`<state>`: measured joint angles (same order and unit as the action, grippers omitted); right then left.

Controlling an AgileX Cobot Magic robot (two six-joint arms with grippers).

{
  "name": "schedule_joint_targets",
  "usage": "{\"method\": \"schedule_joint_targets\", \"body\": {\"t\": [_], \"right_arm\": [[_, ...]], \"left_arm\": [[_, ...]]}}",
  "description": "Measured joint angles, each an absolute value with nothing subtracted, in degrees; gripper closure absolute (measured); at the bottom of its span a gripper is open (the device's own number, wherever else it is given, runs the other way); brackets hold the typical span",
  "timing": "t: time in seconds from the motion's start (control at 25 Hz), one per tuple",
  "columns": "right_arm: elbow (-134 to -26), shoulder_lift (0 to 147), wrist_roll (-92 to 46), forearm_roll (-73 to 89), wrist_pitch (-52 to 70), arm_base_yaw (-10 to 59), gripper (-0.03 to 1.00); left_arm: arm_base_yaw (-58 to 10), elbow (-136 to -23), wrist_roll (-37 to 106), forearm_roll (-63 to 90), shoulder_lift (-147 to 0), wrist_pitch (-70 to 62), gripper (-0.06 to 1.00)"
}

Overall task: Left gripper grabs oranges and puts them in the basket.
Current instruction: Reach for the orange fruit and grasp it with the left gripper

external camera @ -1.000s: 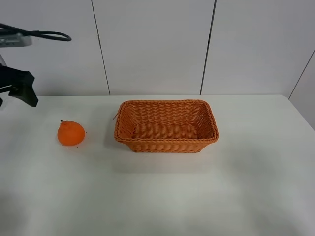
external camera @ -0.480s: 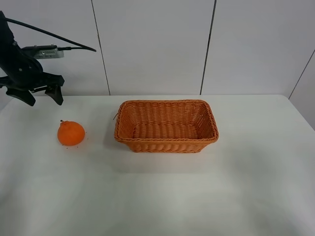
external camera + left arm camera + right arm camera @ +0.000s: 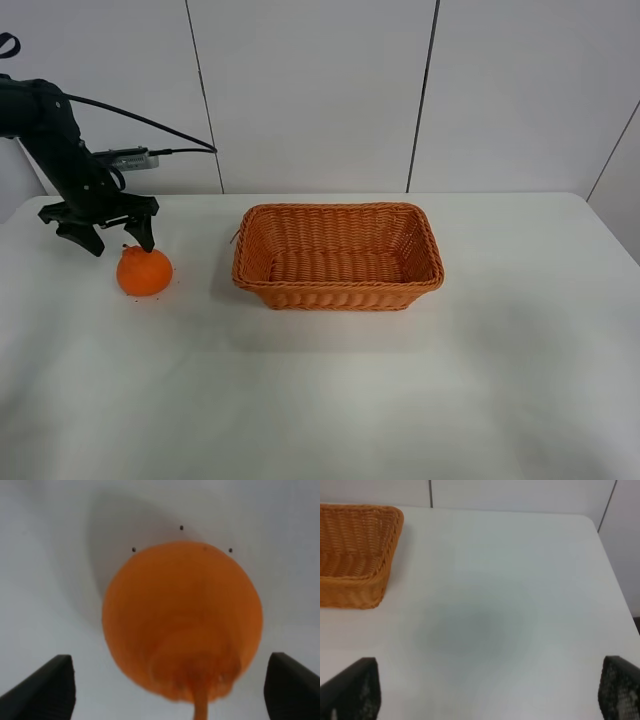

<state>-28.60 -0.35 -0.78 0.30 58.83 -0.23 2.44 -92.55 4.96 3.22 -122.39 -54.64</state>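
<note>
We see a plain white table [image 3: 400,400] before a white panelled wall [image 3: 310,90] with dark seams. The orange [image 3: 144,272] sits on the table to the left of the wicker basket [image 3: 340,208], apart from it. It is bright and round, with a knobbed top. The left gripper [image 3: 121,246] hangs just over it, fingers spread apart either side and not clamped on it. The right gripper [image 3: 485,690], to the right of the basket, also has its fingers wide apart.

Matte black and round-jointed, tipped with the dark two-fingered left gripper [image 3: 122,248], with a thin black cable [image 3: 150,123] off a small grey box [image 3: 128,158].
</note>
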Motion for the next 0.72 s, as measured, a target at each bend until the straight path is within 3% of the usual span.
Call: {"method": "schedule_joint_targets", "body": {"t": [0.6,0.72], "right_arm": [[-28.6,-0.35,-0.75,0.3,58.83,-0.23,0.27],[-28.6,-0.35,-0.75,0.3,58.83,-0.23,0.27]], "left_arm": [[2.44,-92.63,6.69,6.95,-129.28,-51.95,0.1],[2.44,-92.68,6.64,7.26,-129.67,-51.95,0.21]]}}
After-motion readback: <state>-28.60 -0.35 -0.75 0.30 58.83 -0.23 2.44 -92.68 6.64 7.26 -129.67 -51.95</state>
